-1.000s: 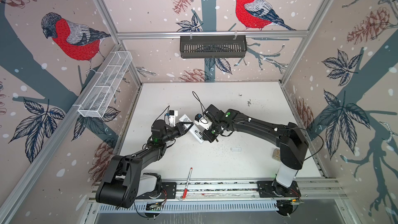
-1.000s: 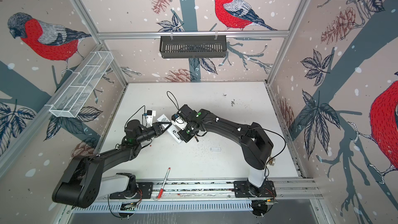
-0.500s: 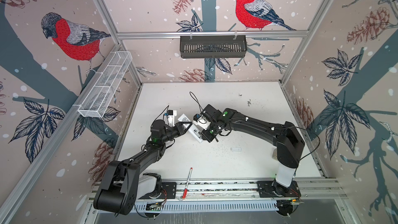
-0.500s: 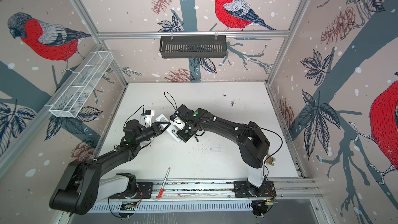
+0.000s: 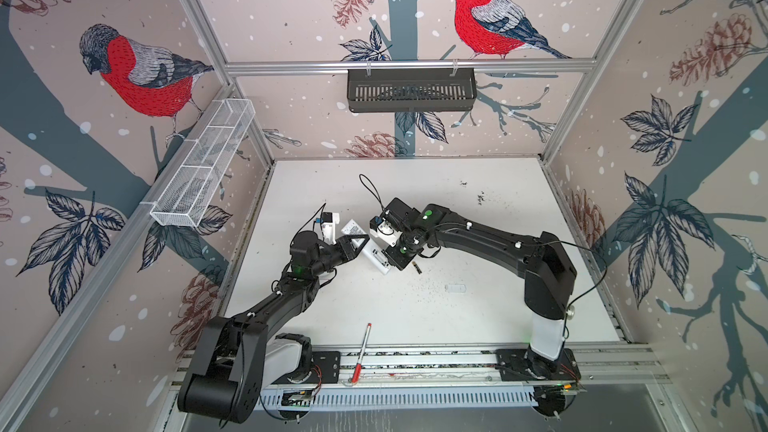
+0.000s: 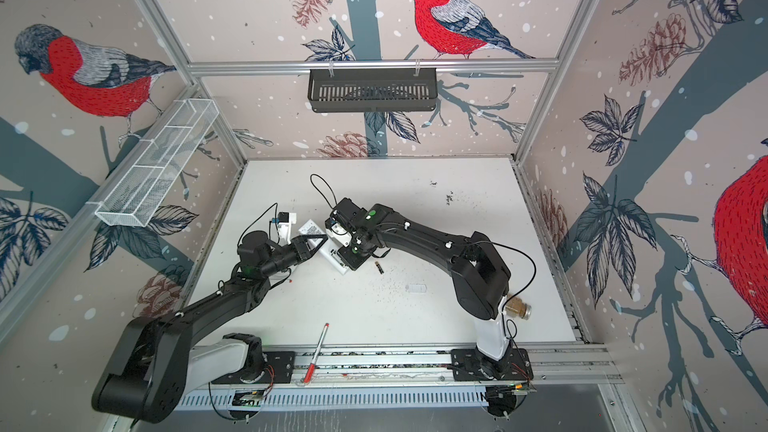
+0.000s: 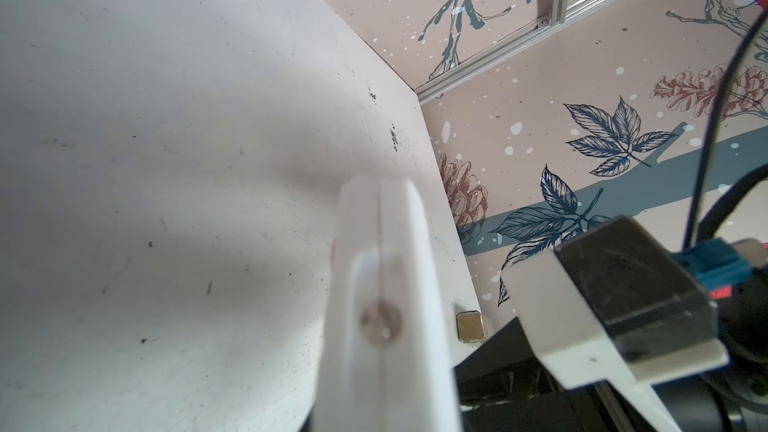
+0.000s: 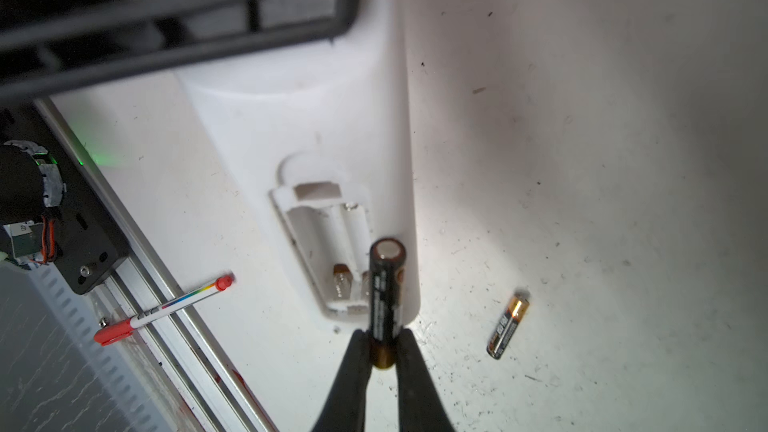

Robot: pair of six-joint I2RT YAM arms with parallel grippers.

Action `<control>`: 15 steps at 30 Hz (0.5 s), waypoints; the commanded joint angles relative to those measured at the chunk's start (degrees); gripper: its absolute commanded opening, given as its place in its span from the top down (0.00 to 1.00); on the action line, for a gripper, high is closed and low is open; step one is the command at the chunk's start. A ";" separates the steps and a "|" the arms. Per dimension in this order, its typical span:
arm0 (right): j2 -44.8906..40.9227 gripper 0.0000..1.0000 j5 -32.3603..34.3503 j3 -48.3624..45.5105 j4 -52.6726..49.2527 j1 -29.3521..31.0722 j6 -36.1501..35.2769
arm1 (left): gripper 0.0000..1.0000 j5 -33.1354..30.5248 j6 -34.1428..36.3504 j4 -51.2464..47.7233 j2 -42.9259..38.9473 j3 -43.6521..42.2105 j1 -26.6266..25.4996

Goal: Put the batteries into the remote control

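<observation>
The white remote control (image 5: 379, 260) is held back up above the table, one end clamped in my shut left gripper (image 5: 358, 243). In the left wrist view its edge (image 7: 399, 268) fills the middle. The right wrist view shows its battery compartment (image 8: 328, 243) open, both slots bare. My right gripper (image 8: 384, 347) is shut on the gold end of one of the batteries (image 8: 386, 284), which points over the slot nearer the remote's edge. A second battery (image 8: 508, 326) lies on the table beside the remote, seen in both top views (image 5: 417, 268) (image 6: 378, 268).
A red-and-white pen (image 5: 361, 353) rests across the front rail. A small pale flat piece (image 5: 455, 288) lies on the table to the right of the remote. A brass-coloured object (image 6: 517, 309) sits behind the right arm's base. Wall baskets hang at the left (image 5: 203, 168) and the back (image 5: 411, 89).
My right gripper has shifted slightly left and toward the remote with the battery in it. The left arm and the remote have stayed put.
</observation>
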 commanded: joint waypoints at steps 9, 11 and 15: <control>1.69 0.85 0.78 2.95 -3.54 2.47 -1.68 | 1.00 -2.07 2.45 -2.21 -1.47 0.46 0.07; 1.63 0.85 0.79 2.50 -3.43 2.57 -1.54 | 1.00 -2.29 2.62 -2.44 -1.56 0.45 0.07; 1.86 0.85 1.87 2.10 -3.32 1.71 0.15 | 1.00 -2.20 2.61 -2.27 -1.77 0.48 0.08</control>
